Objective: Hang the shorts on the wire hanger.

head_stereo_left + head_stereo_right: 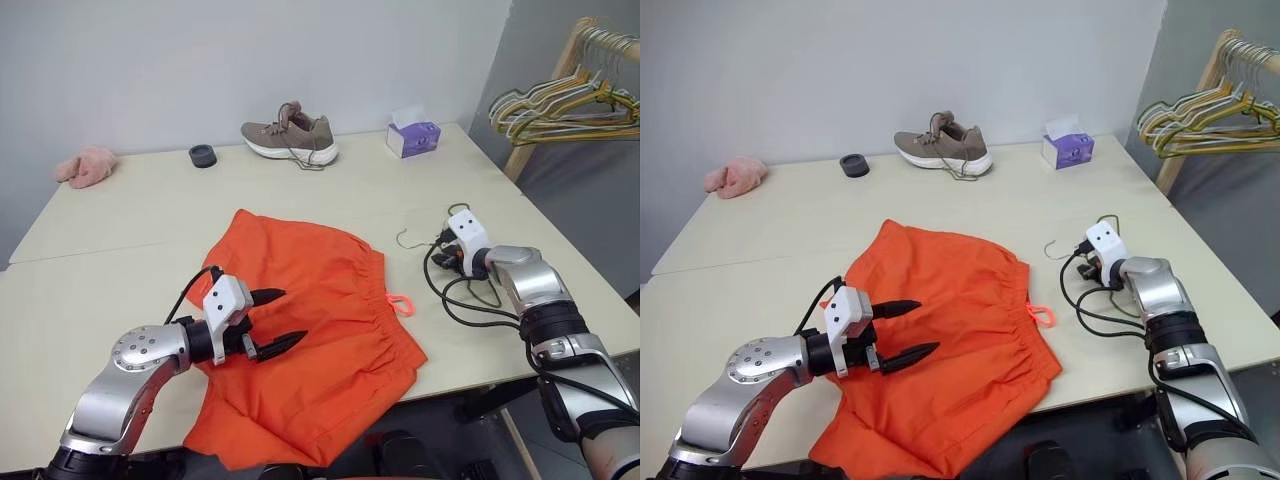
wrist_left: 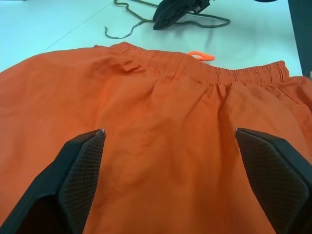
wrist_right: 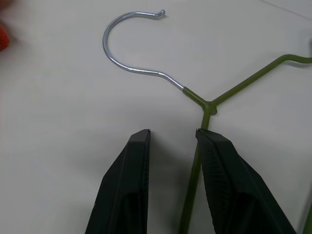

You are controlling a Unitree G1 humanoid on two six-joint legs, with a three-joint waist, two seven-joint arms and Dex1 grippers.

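Note:
The bright orange shorts (image 1: 310, 330) lie spread on the table's near side, waistband toward the right, with a small neon loop (image 1: 401, 303) at the waistband. My left gripper (image 1: 293, 315) hovers low over the shorts, open wide, nothing between its fingers (image 2: 83, 165). The wire hanger (image 3: 209, 105) lies flat on the table to the right of the shorts, its silver hook (image 1: 408, 240) curving toward them. My right gripper (image 3: 173, 131) is down at the hanger's neck, partly open, with one olive wire running between its fingers close to one finger (image 3: 229, 170).
At the table's far side stand a brown shoe (image 1: 290, 135), a purple tissue box (image 1: 413, 137), a small black round object (image 1: 203, 155) and a pink fluffy cloth (image 1: 87, 166). A wooden rack with a bunch of hangers (image 1: 570, 105) stands off the right edge.

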